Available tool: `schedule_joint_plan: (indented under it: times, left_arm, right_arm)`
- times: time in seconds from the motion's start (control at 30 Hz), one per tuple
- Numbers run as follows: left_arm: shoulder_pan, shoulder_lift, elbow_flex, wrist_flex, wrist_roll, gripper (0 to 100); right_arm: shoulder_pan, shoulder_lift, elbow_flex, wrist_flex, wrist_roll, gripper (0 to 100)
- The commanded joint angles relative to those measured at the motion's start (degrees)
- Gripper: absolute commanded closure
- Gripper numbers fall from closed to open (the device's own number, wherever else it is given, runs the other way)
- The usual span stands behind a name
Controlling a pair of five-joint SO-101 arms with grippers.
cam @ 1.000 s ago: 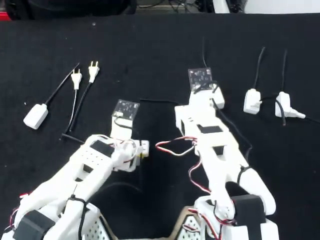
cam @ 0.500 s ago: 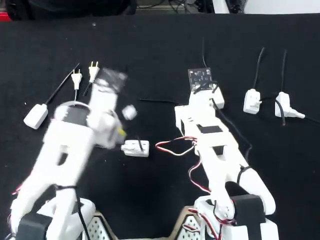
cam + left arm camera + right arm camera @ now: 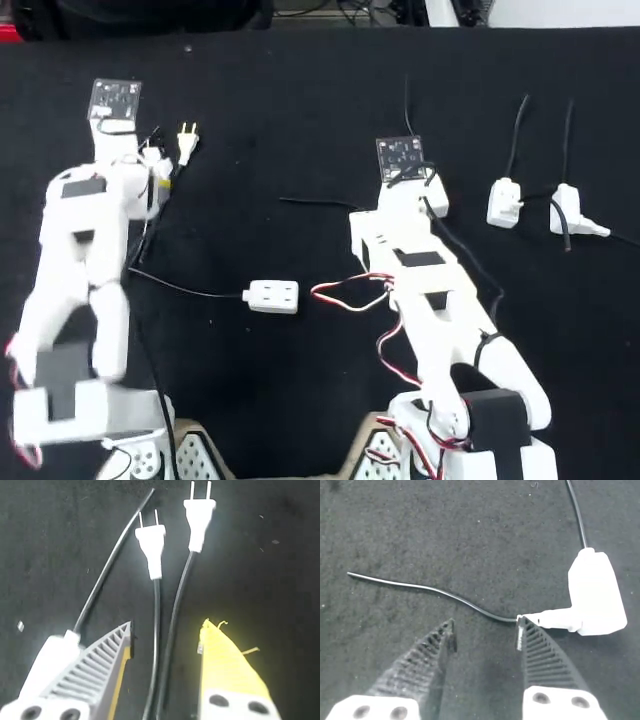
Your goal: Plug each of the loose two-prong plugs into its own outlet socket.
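Observation:
Two loose white two-prong plugs (image 3: 151, 540) (image 3: 199, 515) lie side by side on the black table, prongs pointing away from my left gripper (image 3: 165, 625). That gripper is open just behind them, and both black cords run between its fingers. From above, one plug (image 3: 187, 140) lies just beyond the left arm (image 3: 85, 230) at the far left. A white outlet socket (image 3: 272, 296) lies mid-table on its cord. My right gripper (image 3: 485, 627) is open above bare cloth; a white socket with a plug seated in it (image 3: 595, 595) sits beside one fingertip.
Another white socket block (image 3: 50, 655) lies behind the left gripper's grey finger. Two more white sockets (image 3: 505, 202) (image 3: 575, 212) with cords lie at the right. A thin black cord (image 3: 430, 591) crosses the cloth ahead of the right gripper.
The left arm has swung from the mid-table socket out to the far left, over the two loose plugs. The socket stays lying mid-table. The right arm has not moved.

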Motion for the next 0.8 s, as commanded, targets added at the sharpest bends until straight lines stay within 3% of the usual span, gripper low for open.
schedule_joint_plan:
  times: [0.0, 0.5, 0.77]
  left_arm:
    - [-0.6, 10.7, -13.5, -1.4, -0.3, 78]
    - [-1.1, 42.3, -47.9, -1.3, 0.1, 78]
    - [-1.4, 49.7, -55.3, 1.7, 8.0, 78]
  right_arm:
    - [1.0, -1.9, -2.6, -1.3, -0.4, 81.8]
    - [1.0, -1.9, -2.6, -1.2, -0.3, 81.8]
    - [1.0, -1.9, -2.6, -1.2, -0.3, 81.8]
